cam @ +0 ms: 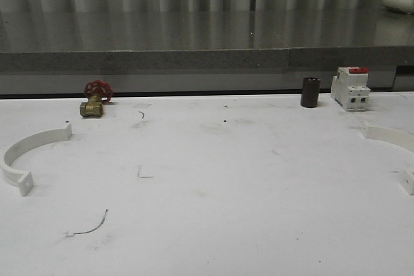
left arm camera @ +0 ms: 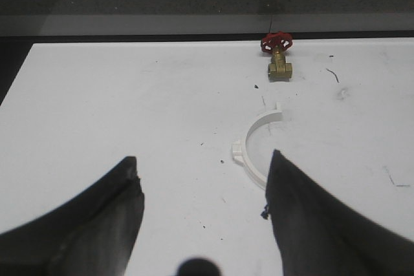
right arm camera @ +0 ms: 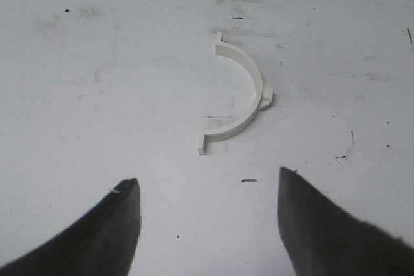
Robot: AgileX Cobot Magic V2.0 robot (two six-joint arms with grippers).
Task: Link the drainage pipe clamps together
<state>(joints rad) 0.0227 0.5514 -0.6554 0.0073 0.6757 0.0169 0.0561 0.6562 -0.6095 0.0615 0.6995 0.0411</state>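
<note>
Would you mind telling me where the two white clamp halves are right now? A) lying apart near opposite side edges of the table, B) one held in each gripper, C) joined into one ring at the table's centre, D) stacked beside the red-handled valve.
A: in the front view one clamp half lies flat at the table's left side and the other clamp half at its right edge, far apart, with neither open gripper holding anything.

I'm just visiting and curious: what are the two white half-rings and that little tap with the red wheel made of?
The two white semicircular pipe clamp halves, left and right, look like matte moulded plastic: uniform white, thin walls, crisp tabs. The small valve seems brass, judging by its yellowish metallic body; its red handwheel is probably painted metal, though plastic is possible.
</note>
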